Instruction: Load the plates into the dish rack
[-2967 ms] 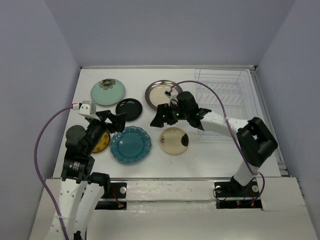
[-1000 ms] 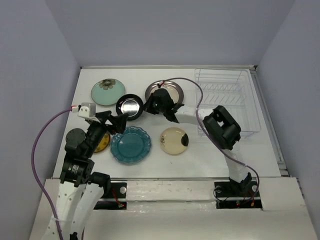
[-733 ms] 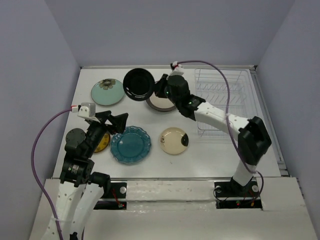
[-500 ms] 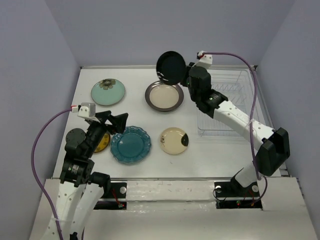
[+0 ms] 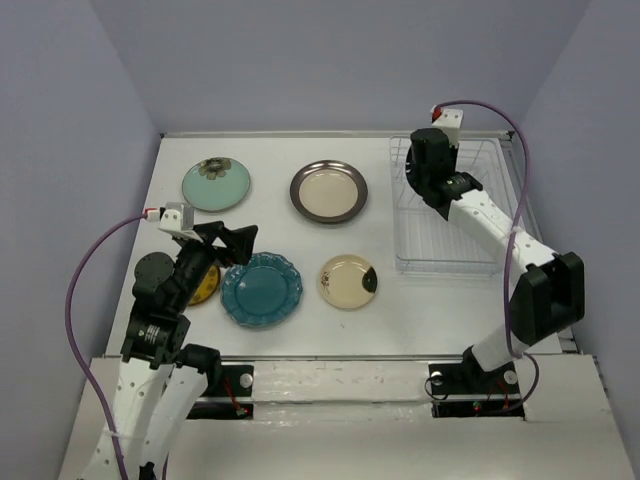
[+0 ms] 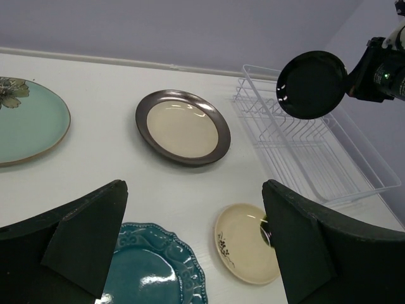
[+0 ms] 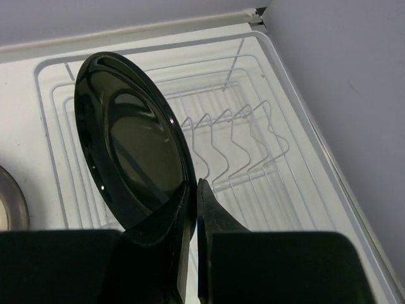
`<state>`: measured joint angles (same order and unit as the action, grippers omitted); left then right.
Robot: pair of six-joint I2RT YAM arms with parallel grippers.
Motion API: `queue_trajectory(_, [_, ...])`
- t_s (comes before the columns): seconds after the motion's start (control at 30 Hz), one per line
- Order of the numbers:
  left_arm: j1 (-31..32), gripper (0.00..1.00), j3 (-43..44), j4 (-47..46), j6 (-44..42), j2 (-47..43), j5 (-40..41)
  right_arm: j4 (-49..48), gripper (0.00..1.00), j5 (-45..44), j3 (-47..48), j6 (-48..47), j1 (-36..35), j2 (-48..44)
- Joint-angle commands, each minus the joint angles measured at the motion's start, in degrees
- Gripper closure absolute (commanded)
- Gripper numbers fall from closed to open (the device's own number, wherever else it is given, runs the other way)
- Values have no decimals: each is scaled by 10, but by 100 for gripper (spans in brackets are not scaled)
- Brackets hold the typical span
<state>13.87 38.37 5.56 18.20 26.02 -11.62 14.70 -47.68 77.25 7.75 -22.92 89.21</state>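
My right gripper is shut on the rim of the glossy black plate, holding it nearly upright above the white wire dish rack, which holds no plates. In the top view the right gripper hangs over the rack's left end. My left gripper is open and empty, raised over the table's left side between the scalloped teal plate and the mint plate. The mint plate, silver plate, teal plate and cream plate lie flat.
A yellow-orange plate lies partly under my left arm. The white table ends in walls at the back and both sides. The rack sits against the right wall.
My right arm has swung the black plate from above the silver plate rightward to over the rack. The left arm has stayed put.
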Motion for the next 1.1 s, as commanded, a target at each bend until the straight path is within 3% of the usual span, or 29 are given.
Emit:
queue_trajectory(0.0, [-2,1,8,-22,2,3,-10,25,93,-22,64,-30,2,39])
queue_trajectory(0.37, [-1,1,9,-20,0,-4,-11,87,93,-41,160,-48,8,146])
queue_trajectory(1.07, [-1,1,10,-19,-1,-10,-10,116,93,-52,181,-39,8,124])
